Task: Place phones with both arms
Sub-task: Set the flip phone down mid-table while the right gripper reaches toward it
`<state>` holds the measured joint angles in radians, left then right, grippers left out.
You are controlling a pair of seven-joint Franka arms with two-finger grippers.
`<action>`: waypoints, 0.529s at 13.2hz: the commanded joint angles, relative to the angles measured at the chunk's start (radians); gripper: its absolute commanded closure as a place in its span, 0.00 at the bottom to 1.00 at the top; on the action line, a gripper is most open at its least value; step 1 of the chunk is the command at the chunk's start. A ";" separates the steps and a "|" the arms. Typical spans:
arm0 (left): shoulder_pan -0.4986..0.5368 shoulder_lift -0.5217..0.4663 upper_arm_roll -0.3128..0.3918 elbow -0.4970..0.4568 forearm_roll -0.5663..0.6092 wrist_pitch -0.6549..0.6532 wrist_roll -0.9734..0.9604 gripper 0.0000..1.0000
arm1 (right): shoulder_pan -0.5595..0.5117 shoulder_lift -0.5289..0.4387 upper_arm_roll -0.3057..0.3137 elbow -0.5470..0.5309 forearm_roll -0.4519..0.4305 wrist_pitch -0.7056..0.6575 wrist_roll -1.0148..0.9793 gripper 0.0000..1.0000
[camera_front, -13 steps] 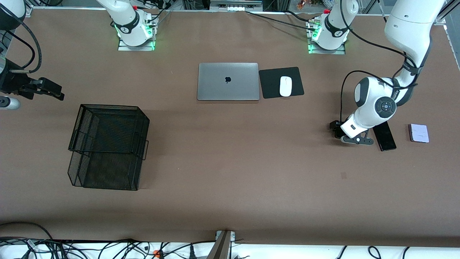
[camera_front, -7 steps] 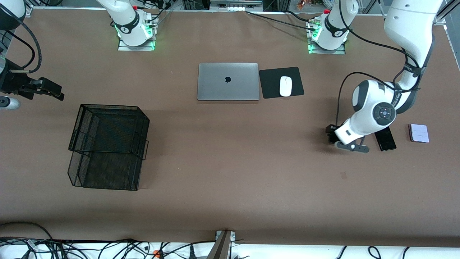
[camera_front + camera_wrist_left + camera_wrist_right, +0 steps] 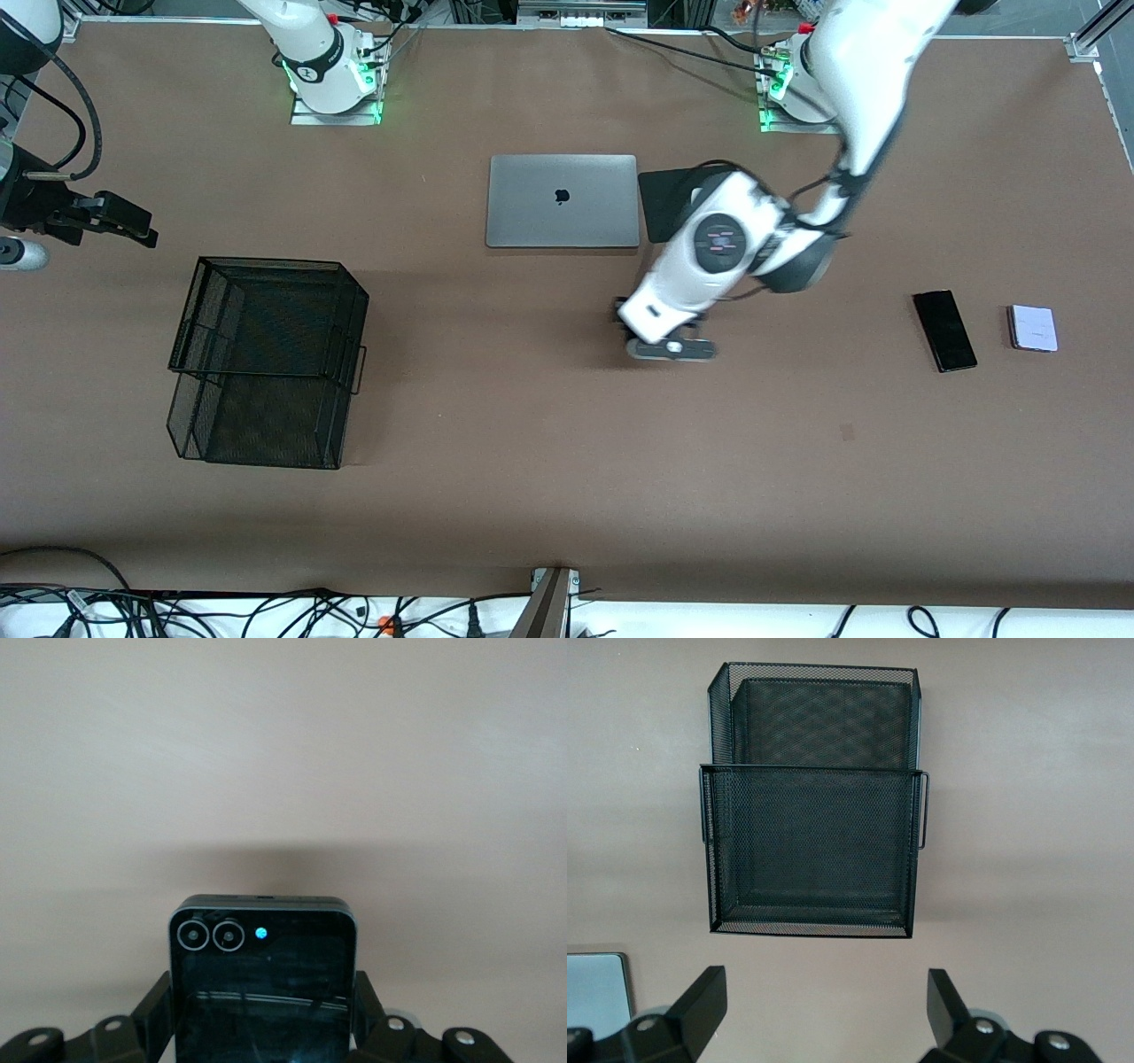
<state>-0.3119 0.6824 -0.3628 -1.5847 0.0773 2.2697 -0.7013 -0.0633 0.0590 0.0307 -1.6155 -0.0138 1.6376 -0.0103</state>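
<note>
Front: left gripper [image 3: 640, 332] airborne over bare table near laptop [image 3: 563, 201]; long black phone [image 3: 944, 330] and lavender phone [image 3: 1033, 328] lying flat toward left arm's end; right gripper [image 3: 120, 220] waiting near mesh tray [image 3: 266, 359].
Left wrist: fingers [image 3: 152, 1017] clamped on small black phone [image 3: 262, 983].
Right wrist: fingers [image 3: 700, 997] spread wide, holding nothing, above the tray [image 3: 811, 802].

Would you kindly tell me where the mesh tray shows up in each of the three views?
Front view: mesh tray on the table toward the right arm's end.
Left wrist view: not in it.
Right wrist view: tray fills the middle, past the open right claw.
Shared landmark: laptop, whose corner shows in the right wrist view.
</note>
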 commanded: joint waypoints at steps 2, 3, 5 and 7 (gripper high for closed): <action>-0.122 0.193 0.030 0.144 -0.010 0.147 -0.139 0.40 | -0.012 -0.005 0.011 -0.001 0.000 0.005 0.001 0.00; -0.137 0.210 0.030 0.140 -0.001 0.192 -0.179 0.09 | -0.012 -0.005 0.011 -0.001 -0.002 0.002 0.001 0.00; -0.132 0.194 0.031 0.131 0.006 0.186 -0.185 0.00 | -0.010 -0.004 0.011 -0.001 -0.002 0.004 0.000 0.00; -0.092 0.117 0.033 0.100 0.007 0.063 -0.184 0.00 | -0.010 0.002 0.011 -0.003 -0.002 0.004 -0.010 0.00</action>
<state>-0.4333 0.8782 -0.3360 -1.4730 0.0773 2.4484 -0.8737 -0.0633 0.0602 0.0310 -1.6158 -0.0138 1.6381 -0.0111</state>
